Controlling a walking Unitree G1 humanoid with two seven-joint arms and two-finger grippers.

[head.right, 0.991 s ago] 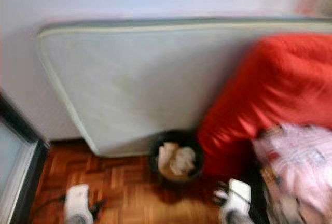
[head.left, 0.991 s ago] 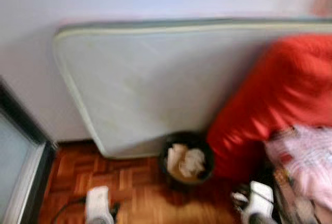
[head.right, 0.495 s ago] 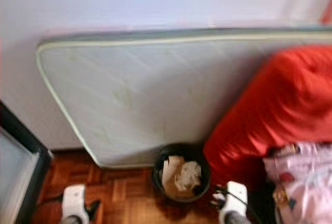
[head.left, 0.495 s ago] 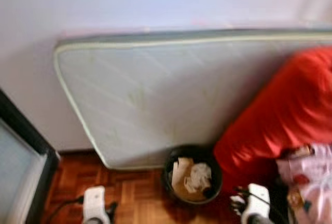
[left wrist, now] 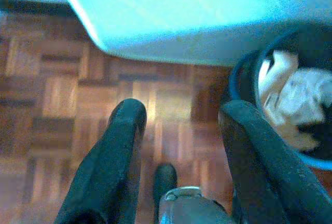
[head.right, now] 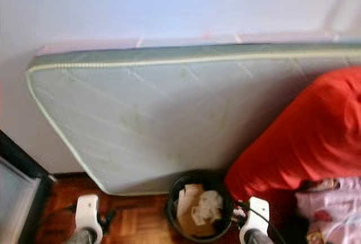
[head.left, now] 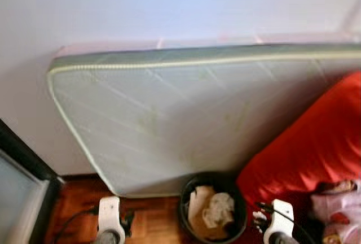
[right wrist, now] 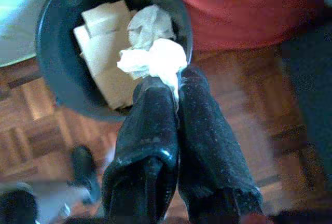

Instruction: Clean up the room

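A pale mattress [head.left: 169,120] leans on its side against the wall above parquet floor [left wrist: 62,94]; a dark wastebasket [right wrist: 57,47] of paper scraps stands at its foot beside a red cushion [head.left: 316,142]; the right hand [right wrist: 174,86] pinches a crumpled tissue [right wrist: 155,60] over the rim; the left hand [left wrist: 181,117] hangs open, empty; disposal seems in hand; next, release over the basket.

The view has closed on the bin [head.left: 213,210].

Pale green quilted mattress [head.left: 186,114]; red bedding [head.left: 316,148]; brown parquet floor [left wrist: 62,94].
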